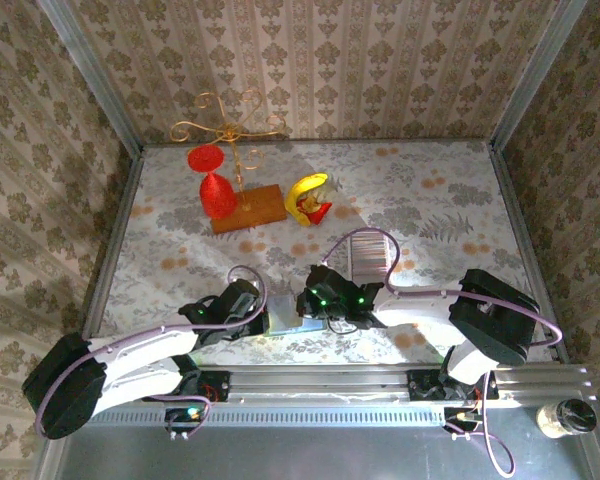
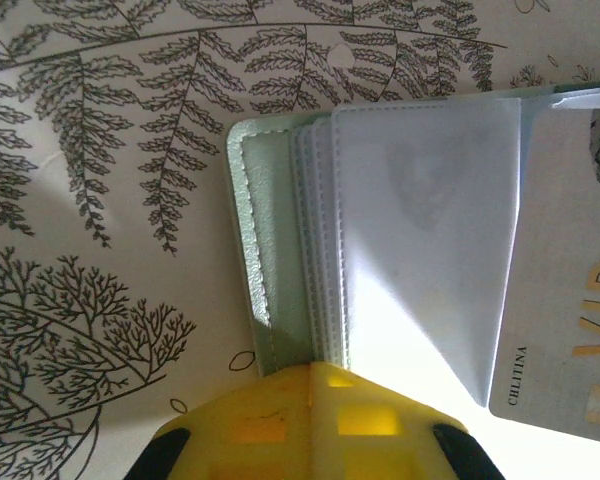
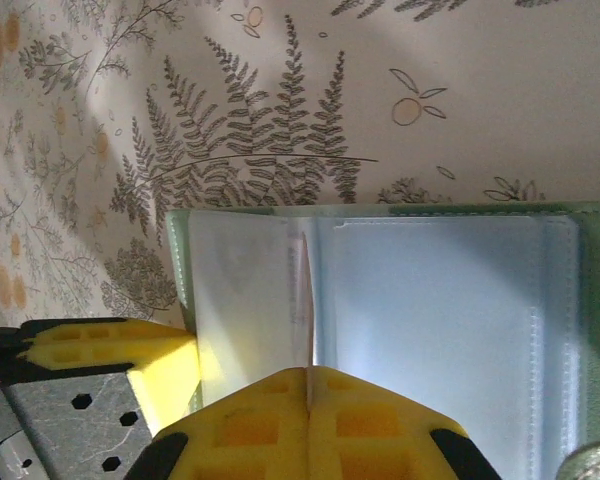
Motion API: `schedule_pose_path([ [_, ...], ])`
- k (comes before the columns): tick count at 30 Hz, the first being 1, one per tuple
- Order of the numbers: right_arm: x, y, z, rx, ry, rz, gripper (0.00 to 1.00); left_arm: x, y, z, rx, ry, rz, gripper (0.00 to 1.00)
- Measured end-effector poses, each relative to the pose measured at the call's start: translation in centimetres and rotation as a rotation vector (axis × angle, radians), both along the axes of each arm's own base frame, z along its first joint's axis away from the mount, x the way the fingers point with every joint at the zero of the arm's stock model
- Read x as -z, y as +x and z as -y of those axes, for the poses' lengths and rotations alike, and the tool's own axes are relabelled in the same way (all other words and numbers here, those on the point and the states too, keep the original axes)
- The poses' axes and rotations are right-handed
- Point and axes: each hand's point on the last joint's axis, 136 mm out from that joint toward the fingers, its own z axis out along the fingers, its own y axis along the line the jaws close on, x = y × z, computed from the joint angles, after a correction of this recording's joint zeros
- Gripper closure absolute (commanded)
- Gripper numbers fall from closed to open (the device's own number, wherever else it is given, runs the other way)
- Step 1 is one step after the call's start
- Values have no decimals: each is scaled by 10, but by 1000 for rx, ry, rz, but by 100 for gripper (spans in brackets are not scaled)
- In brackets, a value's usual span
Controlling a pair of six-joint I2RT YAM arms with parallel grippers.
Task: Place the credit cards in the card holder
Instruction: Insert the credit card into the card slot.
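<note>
The card holder (image 1: 283, 314) lies open near the table's front edge, between the two grippers. Its sage-green cover (image 2: 276, 280) and bluish-grey sleeves (image 3: 450, 320) face up. My left gripper (image 2: 320, 370) is shut on the holder's left edge, where cover and sleeves meet. My right gripper (image 3: 308, 372) is shut on one thin card (image 3: 306, 300), held edge-on over the sleeves. The same card (image 2: 570, 300), with gold letters, shows at the right of the left wrist view. The long ribbed strip of credit cards (image 1: 370, 256) lies just behind the right gripper (image 1: 316, 298).
At the back stand a red goblet (image 1: 213, 186), a gold wire stand on a wooden base (image 1: 250, 211) and a yellow and red toy (image 1: 308, 197). A jar (image 1: 566, 417) sits off the table at the front right. Patterned walls close in three sides.
</note>
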Motion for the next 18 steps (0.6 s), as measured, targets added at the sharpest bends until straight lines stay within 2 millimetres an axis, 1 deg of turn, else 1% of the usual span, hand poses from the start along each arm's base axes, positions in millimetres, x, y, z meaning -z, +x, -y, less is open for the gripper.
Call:
schedule_pose_path([
  [13,-7,-2,9,11,38,23,100,0,1,1,0,4,-3,100],
  [18,-10,0,6,14,59,32,100,1,1,1,0,6,-4,100],
])
